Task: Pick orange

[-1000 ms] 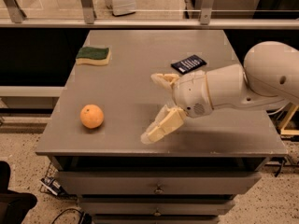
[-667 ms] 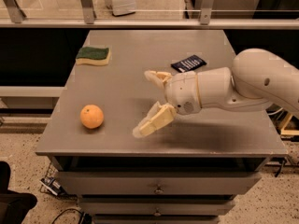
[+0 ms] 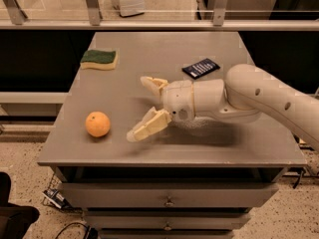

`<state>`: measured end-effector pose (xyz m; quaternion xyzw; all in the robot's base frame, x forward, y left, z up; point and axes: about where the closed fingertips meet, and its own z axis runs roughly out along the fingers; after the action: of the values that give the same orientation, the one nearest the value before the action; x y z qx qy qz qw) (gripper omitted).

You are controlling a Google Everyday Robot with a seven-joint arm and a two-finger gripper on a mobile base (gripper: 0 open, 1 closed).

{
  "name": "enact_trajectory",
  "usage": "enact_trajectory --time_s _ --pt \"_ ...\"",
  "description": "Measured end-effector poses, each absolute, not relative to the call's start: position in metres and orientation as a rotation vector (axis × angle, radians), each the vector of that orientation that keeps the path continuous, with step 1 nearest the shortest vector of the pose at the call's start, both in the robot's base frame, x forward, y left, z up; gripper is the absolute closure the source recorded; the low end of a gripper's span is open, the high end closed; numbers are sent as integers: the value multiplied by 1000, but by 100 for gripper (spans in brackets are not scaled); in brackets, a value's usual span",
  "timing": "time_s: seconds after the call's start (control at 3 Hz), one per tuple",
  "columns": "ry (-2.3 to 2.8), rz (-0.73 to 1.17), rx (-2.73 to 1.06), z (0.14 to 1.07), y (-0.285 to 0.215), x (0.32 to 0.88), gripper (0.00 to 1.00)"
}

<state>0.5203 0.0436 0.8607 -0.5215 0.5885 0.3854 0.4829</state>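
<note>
- Three items lie on the table [image 3: 149, 49]; they are listed with the gripper in left-to-right order.
- Sponge [image 3: 99, 59]: green and yellow, lying flat, well apart from the gripper, off to its left and farther back. It is not part of the task.
- Orange [image 3: 97, 124]: rests on the table surface to the left of the gripper. It is near the lower fingertip but not touching it, and is not yet gripped.
- Gripper [image 3: 137, 108]: low over the table's middle, with fingers spread wide and nothing between them. Its mouth faces left toward the orange.
- Dark flat card [image 3: 200, 67]: behind and to the right of the gripper, clear of the approach line.
- Assessment: the approach step is in hand and no grasp has been made. The next move calls for travel leftward until the orange sits between the fingers, then closing. An off-centre nudge could set the fruit rolling.
</note>
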Motion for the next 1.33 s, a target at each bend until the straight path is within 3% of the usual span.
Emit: enact_trajectory --time_s 1.33 --pt "1395 968 -1375 848 104 512 0"
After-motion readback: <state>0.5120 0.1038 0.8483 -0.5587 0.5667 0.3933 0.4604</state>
